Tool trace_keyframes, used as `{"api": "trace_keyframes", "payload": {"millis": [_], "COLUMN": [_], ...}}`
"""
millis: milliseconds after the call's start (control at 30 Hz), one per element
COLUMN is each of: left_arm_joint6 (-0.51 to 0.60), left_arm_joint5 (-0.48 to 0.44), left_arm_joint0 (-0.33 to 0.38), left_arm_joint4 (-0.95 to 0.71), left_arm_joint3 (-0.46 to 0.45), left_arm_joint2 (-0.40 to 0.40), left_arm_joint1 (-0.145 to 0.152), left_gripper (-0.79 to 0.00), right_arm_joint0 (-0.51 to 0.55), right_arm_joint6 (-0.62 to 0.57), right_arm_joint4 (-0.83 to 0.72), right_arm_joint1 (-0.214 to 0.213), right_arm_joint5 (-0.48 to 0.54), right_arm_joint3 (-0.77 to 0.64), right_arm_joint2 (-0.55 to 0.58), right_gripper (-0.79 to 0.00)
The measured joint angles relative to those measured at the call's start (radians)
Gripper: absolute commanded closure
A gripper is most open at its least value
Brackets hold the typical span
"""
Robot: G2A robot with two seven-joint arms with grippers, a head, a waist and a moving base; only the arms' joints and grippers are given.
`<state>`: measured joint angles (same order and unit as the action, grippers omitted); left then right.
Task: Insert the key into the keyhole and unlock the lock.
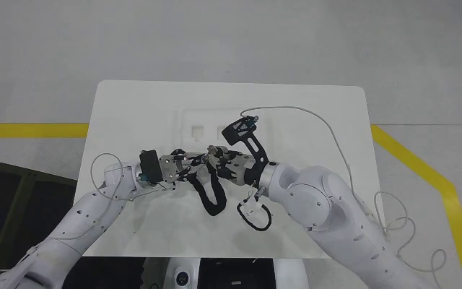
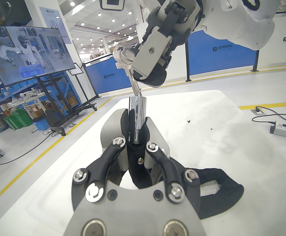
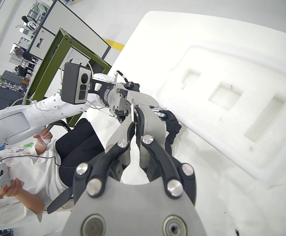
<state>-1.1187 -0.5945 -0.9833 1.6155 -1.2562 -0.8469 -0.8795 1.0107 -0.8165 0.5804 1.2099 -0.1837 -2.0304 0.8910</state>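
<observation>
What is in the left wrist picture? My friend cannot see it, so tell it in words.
The left hand holds a shiny metal lock upright. From above, the right hand holds a tilted silver key, its tip right at the lock's top end. A white table lies underneath.

We log a pale grey floor (image 1: 216,43) with yellow tape lines (image 1: 43,130) running past a white, round-cornered table (image 1: 317,108). Left wrist view: we note a big screen (image 2: 33,51) on a black wheeled stand (image 2: 45,98), blue partition panels (image 2: 221,55), round ceiling lights (image 2: 100,14), a green crate (image 2: 16,119) and a blue crate (image 2: 41,125) on the floor. Right wrist view: we tag an olive-green metal frame (image 3: 67,42) near the table's edge.
</observation>
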Motion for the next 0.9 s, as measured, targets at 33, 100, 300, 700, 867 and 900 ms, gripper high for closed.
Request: {"api": "trace_keyframes", "payload": {"millis": [33, 100, 300, 700, 867, 900], "left_arm_joint6": [-0.001, -0.003, -0.007, -0.023, -0.020, -0.019], "left_arm_joint5": [-0.001, -0.003, -0.004, -0.013, -0.018, -0.018], "left_arm_joint0": [0.000, -0.001, -0.003, -0.015, -0.018, -0.018], "left_arm_joint4": [0.001, 0.002, 0.001, -0.011, -0.003, -0.001], "left_arm_joint3": [0.000, 0.002, 0.005, 0.020, 0.016, 0.016], "left_arm_joint2": [-0.001, -0.002, -0.009, -0.034, -0.038, -0.038], "left_arm_joint1": [-0.001, -0.002, -0.007, -0.013, -0.016, -0.016], "left_gripper": [0.000, 0.000, 0.000, 0.000, 0.000, 0.000], "right_arm_joint0": [0.000, 0.000, 0.001, 0.009, 0.000, -0.002], "right_arm_joint6": [0.000, 0.000, -0.001, -0.021, -0.033, -0.036], "right_arm_joint4": [0.001, 0.004, 0.014, 0.032, 0.035, 0.036], "right_arm_joint1": [0.000, 0.002, 0.005, 0.009, 0.013, 0.014], "right_arm_joint5": [0.001, 0.001, 0.006, 0.014, 0.016, 0.014], "right_arm_joint3": [0.000, 0.002, 0.006, 0.004, 0.011, 0.013], "right_arm_joint2": [0.000, 0.000, -0.001, -0.005, -0.014, -0.015], "right_gripper": [0.000, 0.000, 0.000, 0.000, 0.000, 0.000]}}
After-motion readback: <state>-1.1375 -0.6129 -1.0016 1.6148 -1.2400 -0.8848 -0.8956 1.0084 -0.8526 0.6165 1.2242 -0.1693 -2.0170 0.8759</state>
